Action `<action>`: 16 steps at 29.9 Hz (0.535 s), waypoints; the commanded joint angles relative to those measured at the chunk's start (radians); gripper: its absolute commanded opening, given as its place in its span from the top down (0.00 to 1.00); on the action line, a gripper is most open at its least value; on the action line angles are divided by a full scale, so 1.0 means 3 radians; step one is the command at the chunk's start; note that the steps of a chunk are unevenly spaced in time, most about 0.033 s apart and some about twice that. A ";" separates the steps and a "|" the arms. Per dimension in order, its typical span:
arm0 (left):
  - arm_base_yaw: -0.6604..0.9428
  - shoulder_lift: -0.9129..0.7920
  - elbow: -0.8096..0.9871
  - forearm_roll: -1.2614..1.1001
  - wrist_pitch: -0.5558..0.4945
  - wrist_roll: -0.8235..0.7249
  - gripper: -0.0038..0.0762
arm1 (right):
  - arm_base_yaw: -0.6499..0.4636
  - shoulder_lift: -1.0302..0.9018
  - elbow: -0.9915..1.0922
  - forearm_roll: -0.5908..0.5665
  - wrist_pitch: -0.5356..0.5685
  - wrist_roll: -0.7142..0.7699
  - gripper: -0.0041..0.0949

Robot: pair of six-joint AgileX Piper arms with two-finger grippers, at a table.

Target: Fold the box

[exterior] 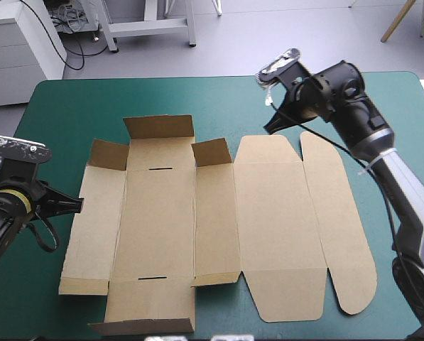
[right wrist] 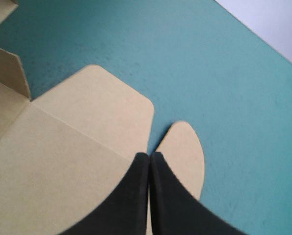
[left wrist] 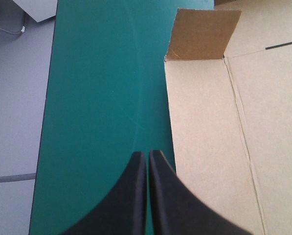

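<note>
Cardboard of the brown box (exterior: 219, 227) looks light yet stiff, hinging at creases, best taken at its nine-o'clock edge, with left gripper (left wrist: 146, 154) and right gripper (right wrist: 149, 155) both pressed together, empty.

Box (exterior: 268, 227): brown board, paper-like and matt, its flat panels smooth between pressed crease lines; the raised flap (left wrist: 204, 34) in the left wrist view shows a darker, faintly mottled face. Teal-green cover (exterior: 91, 106): matt, with a fine speckled grain in the right wrist view and thin pale scuff lines in the left. Black fingers (left wrist: 131, 196) of the left gripper (left wrist: 146, 152) and right gripper (right wrist: 149, 153): smooth, with a dull sheen; plastic or rubber, undetermined
</note>
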 commanded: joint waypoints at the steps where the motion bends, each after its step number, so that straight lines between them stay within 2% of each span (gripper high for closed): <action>1: 0.0003 -0.0032 -0.0094 0.0095 -0.0115 -0.0009 0.96 | -0.0325 -0.0245 -0.0105 0.0206 0.0165 0.0093 0.98; 5: 0.0003 -0.0032 -0.0094 0.0095 -0.0109 -0.0009 0.96 | -0.0817 -0.0324 -0.0031 0.0897 0.0188 0.0070 0.98; 9: 0.0003 -0.0020 -0.0094 -0.0005 -0.0109 -0.0009 0.96 | -0.1262 -0.0415 0.0263 0.1616 0.0188 -0.0201 0.98; 11: 0.0003 0.0022 -0.0094 -0.0005 -0.0109 0.0008 0.95 | -0.1391 -0.0469 0.0449 0.1749 0.0188 -0.0276 0.98; 16: 0.0003 0.0200 -0.0101 -0.0050 -0.0140 0.0180 0.93 | -0.1560 -0.0684 0.0951 0.1704 0.0188 -0.0388 0.98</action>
